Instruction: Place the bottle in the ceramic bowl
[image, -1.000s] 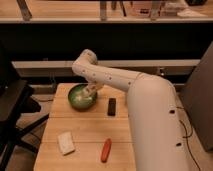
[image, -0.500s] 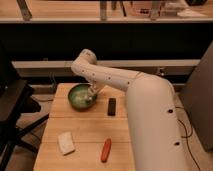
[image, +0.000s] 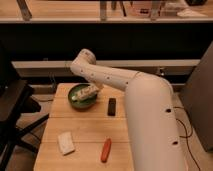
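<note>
Bottle (image: 85, 93) now lies inside the green bowl (image: 75, 102) on the table (image: 90, 135), where a second ago it was held higher over the bowl, while the gripper (image: 94, 89) hovers just beside it, suggesting placement is essentially finished.

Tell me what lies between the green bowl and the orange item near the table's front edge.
Only bare wooden table in the camera view; the bowl holds the bottle, the tool over it, the orange item lying apart.
</note>
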